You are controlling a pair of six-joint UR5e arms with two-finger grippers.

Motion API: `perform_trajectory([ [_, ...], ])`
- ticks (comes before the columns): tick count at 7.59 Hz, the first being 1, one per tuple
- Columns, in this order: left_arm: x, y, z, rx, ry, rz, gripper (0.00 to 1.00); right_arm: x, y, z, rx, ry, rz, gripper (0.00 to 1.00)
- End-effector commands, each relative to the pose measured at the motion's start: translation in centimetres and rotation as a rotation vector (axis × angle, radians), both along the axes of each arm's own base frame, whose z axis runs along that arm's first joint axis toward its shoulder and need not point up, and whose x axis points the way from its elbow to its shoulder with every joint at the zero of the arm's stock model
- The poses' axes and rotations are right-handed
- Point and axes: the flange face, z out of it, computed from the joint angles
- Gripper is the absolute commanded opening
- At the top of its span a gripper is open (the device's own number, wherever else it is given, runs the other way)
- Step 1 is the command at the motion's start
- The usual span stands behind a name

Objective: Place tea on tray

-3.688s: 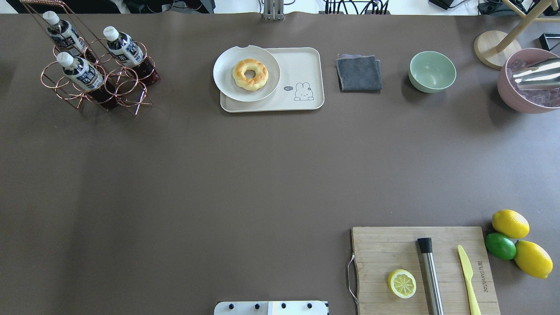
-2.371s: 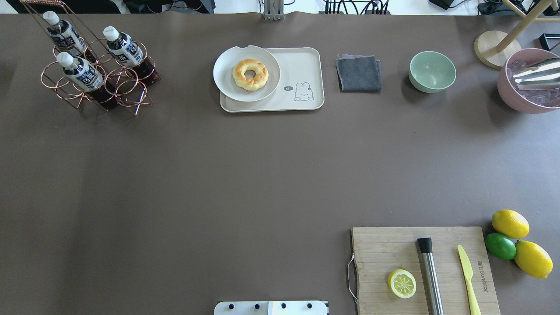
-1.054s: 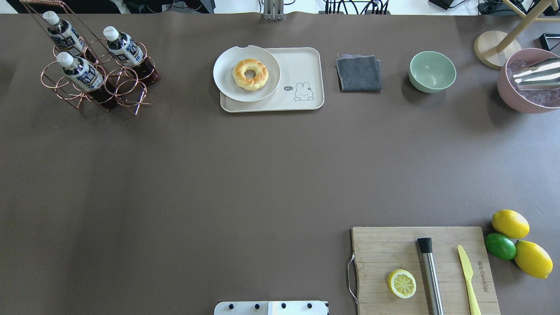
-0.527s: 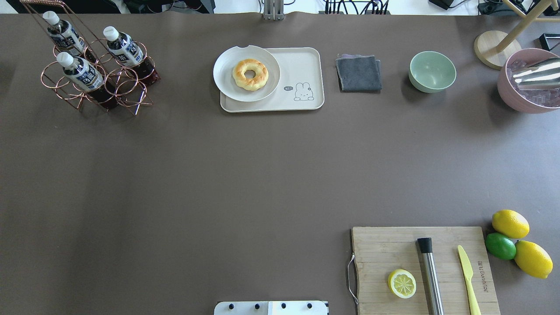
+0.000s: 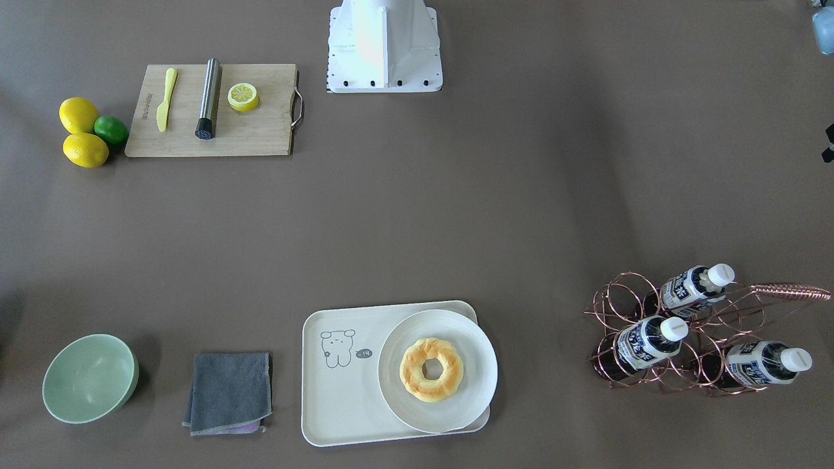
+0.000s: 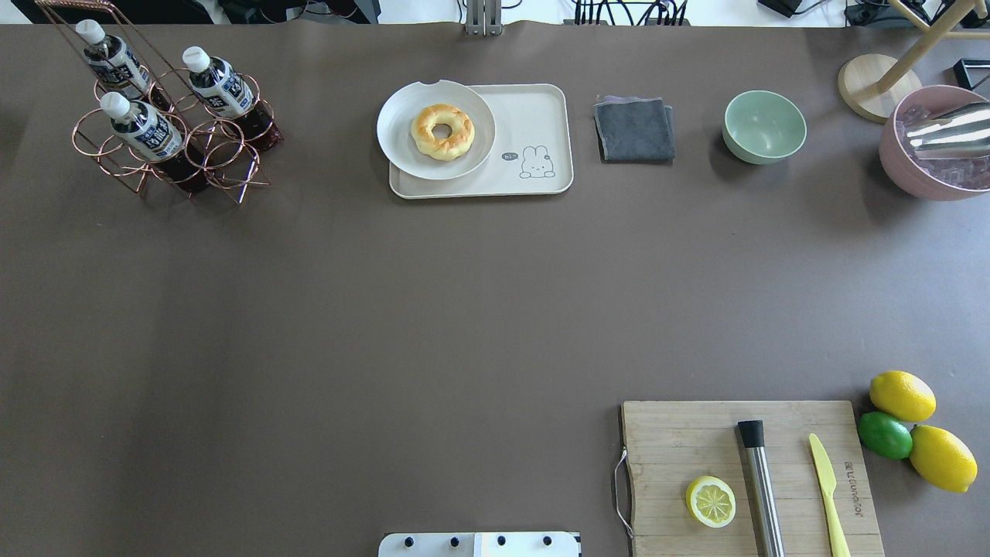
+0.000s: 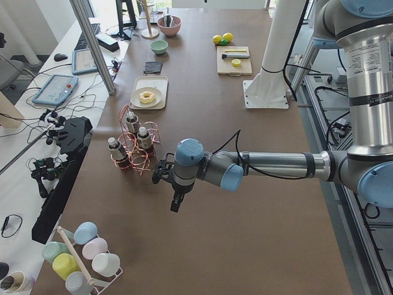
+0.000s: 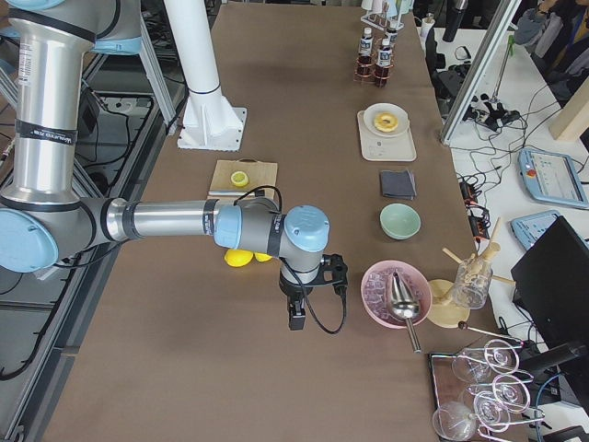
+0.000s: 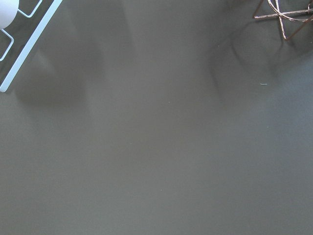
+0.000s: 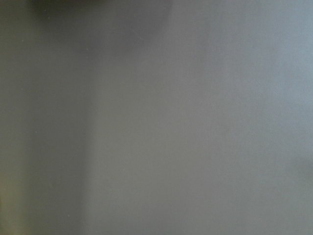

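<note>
Nothing on the table has shifted across the last few seconds of overhead pictures: bottles, tray and plate all lie as they did, so the task reads as not yet started, no reach begun. Nearest, seen only from the table's left end: left arm stretched level out over the left end, wrist bent down, left gripper (image 7: 174, 206) hanging above bare table just short of the wire rack (image 6: 232, 166); can't tell whether its jaws are open or closed. Its wrist camera shows bare table and one copper foot of the rack, no fingers. Right gripper (image 8: 296, 320) mirrors it over the right end, pointing down; jaws likewise can't be told. Far: the tea (image 6: 147, 131) stands upright in the rack at the far left corner, one of three bottles alike. The tray (image 6: 541, 116) sits at the middle of the far edge, well apart from the rack, its left half under a plate (image 6: 402, 147) bearing a doughnut (image 6: 442, 131); the bear end is bare, likely the spot for the bottle.
</note>
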Motion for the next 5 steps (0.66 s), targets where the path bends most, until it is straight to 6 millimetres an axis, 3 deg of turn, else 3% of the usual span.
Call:
perform_trajectory([
  [1, 0.04, 0.01, 0.18, -0.003, -0.001, 0.000, 0.98, 0.02, 0.28, 0.26, -0.003, 0.003, -0.003, 1.00],
  [5, -0.01, -0.05, -0.59, 0.011, 0.002, -0.001, 0.98, 0.03, 0.34, 0.18, -0.002, 0.005, -0.003, 1.00],
])
